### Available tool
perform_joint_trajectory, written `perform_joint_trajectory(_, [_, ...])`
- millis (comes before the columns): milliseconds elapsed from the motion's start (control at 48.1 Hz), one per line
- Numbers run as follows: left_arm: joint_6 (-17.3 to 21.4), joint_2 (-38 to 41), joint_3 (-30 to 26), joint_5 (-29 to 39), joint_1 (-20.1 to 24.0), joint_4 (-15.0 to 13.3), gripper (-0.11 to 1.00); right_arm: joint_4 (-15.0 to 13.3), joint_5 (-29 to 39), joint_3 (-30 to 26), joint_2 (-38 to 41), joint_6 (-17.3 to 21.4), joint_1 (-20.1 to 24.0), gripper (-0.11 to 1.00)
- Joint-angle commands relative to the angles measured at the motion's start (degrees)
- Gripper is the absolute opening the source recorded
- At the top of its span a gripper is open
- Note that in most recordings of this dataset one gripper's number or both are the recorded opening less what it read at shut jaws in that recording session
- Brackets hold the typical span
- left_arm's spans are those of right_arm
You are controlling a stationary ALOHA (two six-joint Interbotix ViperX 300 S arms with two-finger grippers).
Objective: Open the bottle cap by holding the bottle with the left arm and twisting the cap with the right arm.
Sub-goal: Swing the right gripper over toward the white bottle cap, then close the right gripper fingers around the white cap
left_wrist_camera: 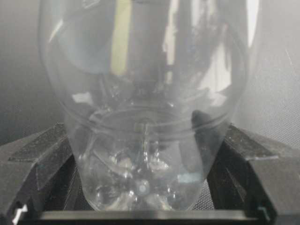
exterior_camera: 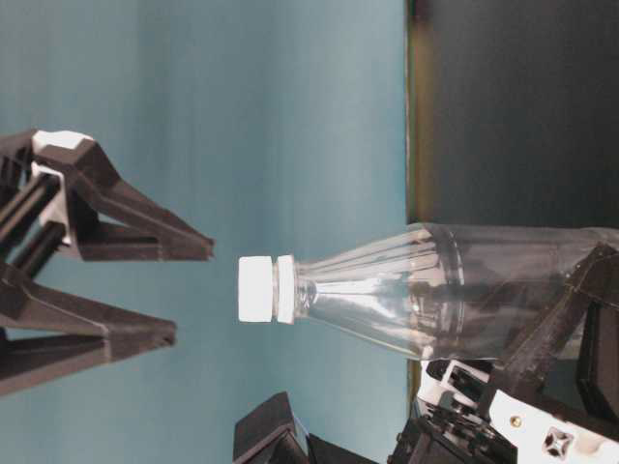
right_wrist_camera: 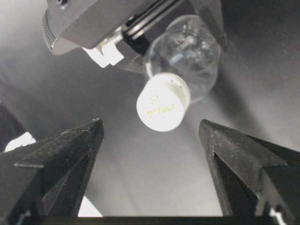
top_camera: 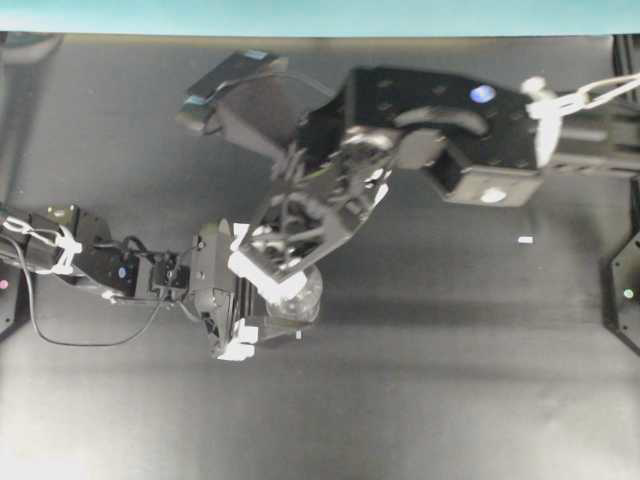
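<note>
Our right gripper hangs spread wide above the bottle cap, its two black fingers standing well apart at 9 and 3 o'clock of the cap in the right wrist view, touching nothing. In the table-level view, which shows the scene turned on its side, the same gripper sits just short of the white cap, with a clear gap between fingertips and cap.

Our left gripper is clamped on the lower body of the bottle; in the left wrist view the black fingers press the clear plastic at both sides. The bottle stands upright on the dark table, near the middle and slightly toward 8 o'clock in the overhead view.

From overhead, the right arm reaches in from 2 o'clock and its gripper covers most of the bottle, hiding the cap. The left arm comes in from 9 o'clock, with a loose black cable looping beside it. A tiny white scrap lies well apart toward 3 o'clock. The teal wall borders the table's far edge at 12 o'clock. Open tabletop spreads toward 5 and 6 o'clock.
</note>
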Motion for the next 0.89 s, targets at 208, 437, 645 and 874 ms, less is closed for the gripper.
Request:
perform_joint_trajectory(208, [-0.09, -0.35, -0.53, -0.18, 0.09, 0.18, 0.83, -0.44, 0.35, -0.26, 1.23, -1.05, 0.79, 0.77])
perform_joint_trajectory(437, [-0.09, -0.26, -0.26, -0.18, 0.09, 0.18, 0.83, -1.76, 0.35, 0.44, 1.49, -0.88, 0.79, 0.73])
perform_joint_trajectory(645, [-0.18, -0.26, -0.26, -0.09, 0.09, 0.18, 0.83, -1.76, 0.35, 0.53, 2.29, -0.88, 0.88, 0.65])
perform_joint_trajectory(874, [-0.18, -0.35, -0.26, 0.00, 0.09, 0.18, 0.83, -1.76, 0.79, 0.53, 2.55, -1.14, 1.05, 0.54])
